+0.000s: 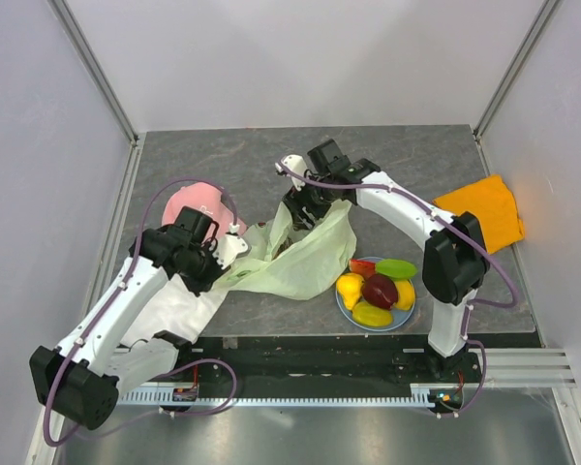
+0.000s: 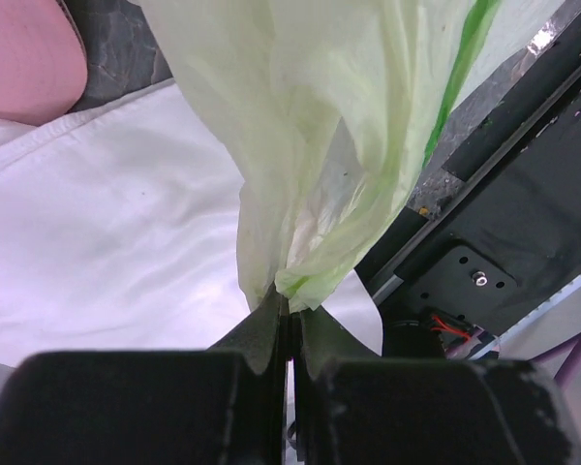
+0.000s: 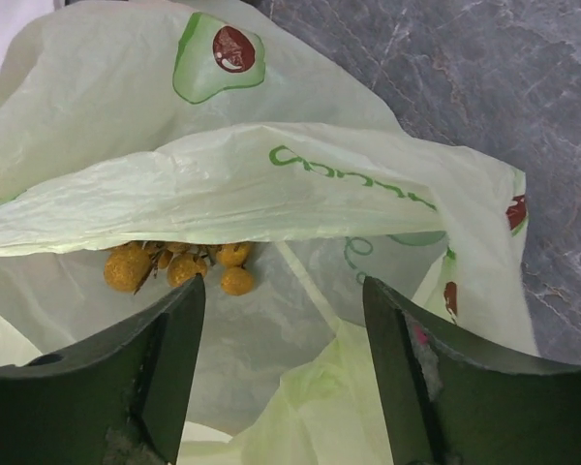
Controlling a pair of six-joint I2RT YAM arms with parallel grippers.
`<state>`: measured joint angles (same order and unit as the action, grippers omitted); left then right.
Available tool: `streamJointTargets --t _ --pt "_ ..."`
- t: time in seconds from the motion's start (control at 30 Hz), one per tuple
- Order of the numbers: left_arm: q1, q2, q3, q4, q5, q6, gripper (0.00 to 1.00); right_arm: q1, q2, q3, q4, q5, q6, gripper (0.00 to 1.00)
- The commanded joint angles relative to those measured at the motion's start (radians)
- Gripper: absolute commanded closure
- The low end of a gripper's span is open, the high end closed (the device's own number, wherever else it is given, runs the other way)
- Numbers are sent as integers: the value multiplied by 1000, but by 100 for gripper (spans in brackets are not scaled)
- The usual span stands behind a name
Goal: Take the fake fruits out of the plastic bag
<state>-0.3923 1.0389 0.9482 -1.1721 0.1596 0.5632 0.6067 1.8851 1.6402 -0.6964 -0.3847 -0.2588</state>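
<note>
The pale yellow-green plastic bag (image 1: 310,260) lies crumpled at mid-table. My left gripper (image 1: 234,252) is shut on a bunched edge of the bag (image 2: 320,145), with the jaws pinched together (image 2: 289,302). My right gripper (image 1: 300,208) is open and points into the bag's mouth (image 3: 283,291). Inside the bag (image 3: 271,184) lies a cluster of small brownish-yellow round fruits (image 3: 179,266), just beyond the left finger and partly hidden by a fold. Several fake fruits (image 1: 379,290), yellow, dark red, red and green, lie on the light-blue plate (image 1: 345,312) right of the bag.
A pink cap (image 1: 196,205) lies behind my left gripper and shows in the left wrist view (image 2: 24,53). A white cloth (image 1: 179,310) lies under the left arm (image 2: 107,223). An orange cloth (image 1: 484,211) lies at the right edge.
</note>
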Motion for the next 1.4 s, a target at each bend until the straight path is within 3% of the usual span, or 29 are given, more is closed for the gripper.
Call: streamJointTargets --t 0.0,0.13,0.17,0.33,0.5,0.73,0.83,0.87,0.93,0.97,1.07,1.37 --pt "4 1 -3 22 -11 14 99 67 48 35 -6 49 -26 24" --pt "4 30 30 51 15 -37 98 110 19 -51 -8 27 -19 17" --pt "4 35 44 55 32 -43 99 137 13 -72 -5 29 -14 2" --pt "4 62 78 69 70 -78 98 174 12 -123 28 64 18 2" --pt "4 81 95 65 115 -112 98 194 115 -95 0 64 19 2" --pt "9 53 66 54 109 -118 99 199 158 -118 149 239 47 2" --pt "13 49 60 58 110 -120 98 197 134 -148 186 196 20 18" --pt "13 49 61 58 110 -120 98 196 125 -149 181 179 7 37" --pt "18 49 60 68 107 -118 98 176 74 -166 179 139 -14 54" --pt "20 49 58 72 109 -120 98 165 53 -174 175 123 -19 67" --pt "21 55 52 95 119 -123 98 107 -32 -172 140 31 -25 78" --pt "20 170 101 176 89 -154 98 27 -182 39 -138 -230 -209 92"
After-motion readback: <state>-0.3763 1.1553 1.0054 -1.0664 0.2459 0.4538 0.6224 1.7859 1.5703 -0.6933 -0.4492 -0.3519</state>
